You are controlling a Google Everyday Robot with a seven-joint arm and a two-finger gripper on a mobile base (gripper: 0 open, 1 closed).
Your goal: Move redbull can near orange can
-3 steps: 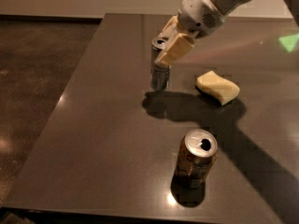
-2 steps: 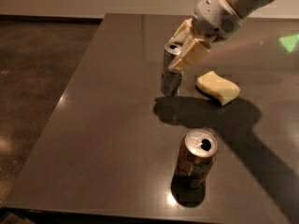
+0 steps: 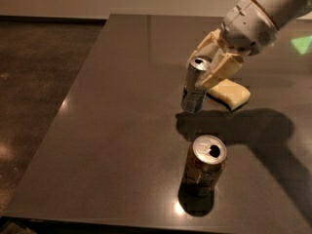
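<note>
redbull can [image 3: 194,89] is just behind the orange can [image 3: 204,165], its long axis near upright, silver top tipped slightly right. the gripper [image 3: 207,65], up behind the orange can, has its jaws clamped on the redbull can's top end. a yellow sponge [image 3: 231,92] lies farther back right.

Dim light; the gripper [image 3: 204,68], clasping the redbull can [image 3: 194,94] mid-table, casts a broad dark shadow [image 3: 253,126] on the glossy table [image 3: 122,106].
</note>
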